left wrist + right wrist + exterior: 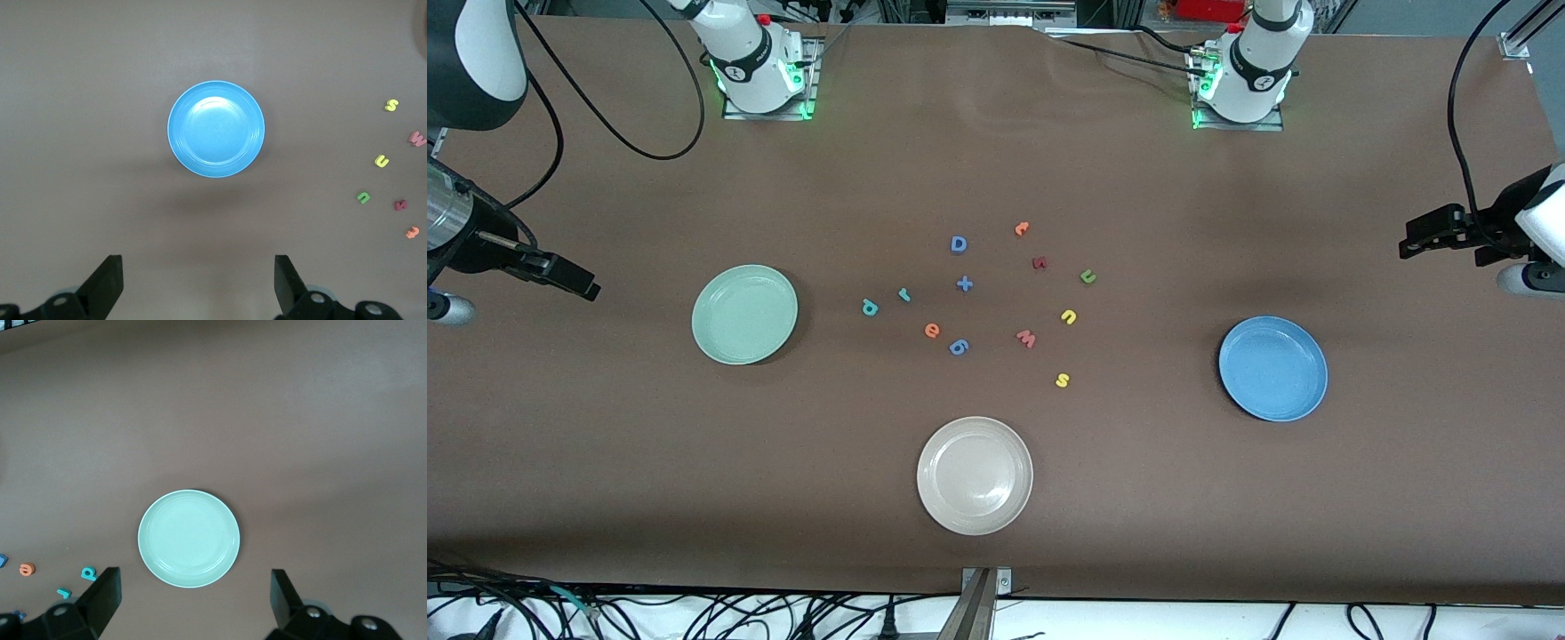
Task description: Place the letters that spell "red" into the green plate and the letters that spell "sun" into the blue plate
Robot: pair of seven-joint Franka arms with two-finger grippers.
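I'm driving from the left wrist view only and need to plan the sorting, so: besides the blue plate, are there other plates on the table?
Observer: Yes. A green plate lies toward the right arm's end, empty.
Operator: Any third plate?
Observer: A beige-white plate sits nearest the front camera, also empty.
Operator: I can't find the letters for "red".
Observer: The teal r, orange e and teal d lie between the green plate and a blue plus sign.
Operator: What's the right gripper doing?
Observer: The right gripper hangs open above the green plate, holding nothing.
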